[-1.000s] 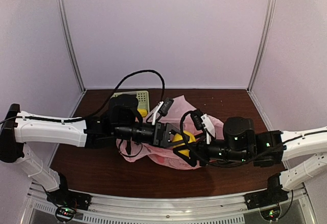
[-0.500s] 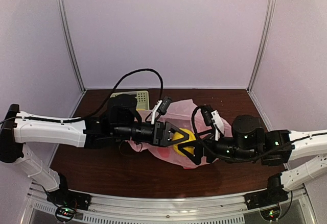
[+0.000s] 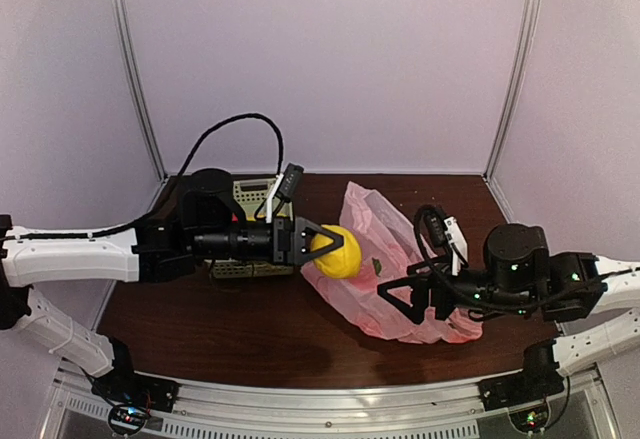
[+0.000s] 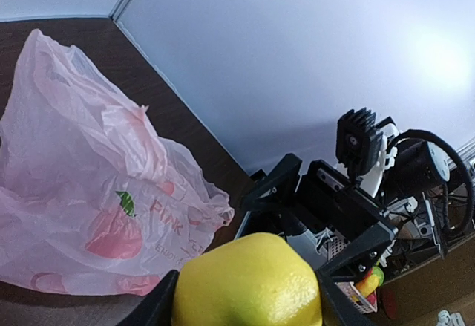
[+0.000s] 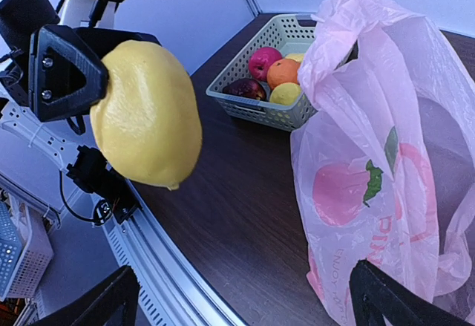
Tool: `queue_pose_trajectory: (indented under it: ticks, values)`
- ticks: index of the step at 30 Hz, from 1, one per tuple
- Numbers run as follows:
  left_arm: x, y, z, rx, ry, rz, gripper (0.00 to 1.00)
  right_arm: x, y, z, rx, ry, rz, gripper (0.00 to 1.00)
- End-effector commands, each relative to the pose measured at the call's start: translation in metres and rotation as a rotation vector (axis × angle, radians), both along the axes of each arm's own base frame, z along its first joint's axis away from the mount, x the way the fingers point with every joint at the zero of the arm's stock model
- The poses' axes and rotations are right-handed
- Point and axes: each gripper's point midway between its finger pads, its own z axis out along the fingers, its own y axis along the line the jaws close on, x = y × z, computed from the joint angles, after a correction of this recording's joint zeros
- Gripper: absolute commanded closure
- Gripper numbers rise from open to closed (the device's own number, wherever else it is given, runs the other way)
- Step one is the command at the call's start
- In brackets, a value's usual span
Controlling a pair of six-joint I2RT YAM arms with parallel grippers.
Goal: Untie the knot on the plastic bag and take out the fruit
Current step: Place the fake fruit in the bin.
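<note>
Left fingers (image 3: 322,230) have pulled back from the right gripper, clamped on a yellow fruit (image 3: 336,251) now just left of the bag above the bench (image 3: 250,329); right fingers (image 3: 396,287) spread open, retreated to the bag's near-right edge.

Pink plastic bag (image 3: 400,244) lies crumpled; yellow fruit (image 3: 336,251) held aloft just beside it
</note>
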Motion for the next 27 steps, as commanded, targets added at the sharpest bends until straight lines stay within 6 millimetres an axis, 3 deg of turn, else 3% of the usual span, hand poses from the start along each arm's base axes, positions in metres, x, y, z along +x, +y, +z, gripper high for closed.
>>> queue_pose_trajectory:
  ticks: [1, 7, 13, 18, 21, 27]
  values:
    - [0.013, 0.025, 0.018, 0.004, -0.091, 0.067, 0.62, 0.016, -0.033, 0.001, -0.080, 0.003, -0.154, 0.00]
    - [0.046, 0.071, 0.021, 0.116, -0.153, 0.189, 0.59, 0.043, -0.066, 0.003, -0.110, 0.003, -0.333, 0.00]
    - [0.102, 0.128, 0.006, 0.262, -0.186, 0.335, 0.59, 0.081, -0.099, -0.016, -0.146, 0.055, -0.468, 0.00]
    - [0.156, 0.175, -0.031, 0.399, -0.149, 0.460, 0.59, 0.108, -0.130, -0.036, -0.188, 0.102, -0.568, 0.00]
    - [0.181, 0.203, -0.056, 0.488, -0.145, 0.550, 0.59, 0.115, -0.144, -0.037, -0.172, 0.116, -0.610, 0.00]
    - [0.208, 0.227, -0.092, 0.588, -0.183, 0.620, 0.57, 0.115, -0.161, -0.026, -0.125, 0.097, -0.657, 0.00]
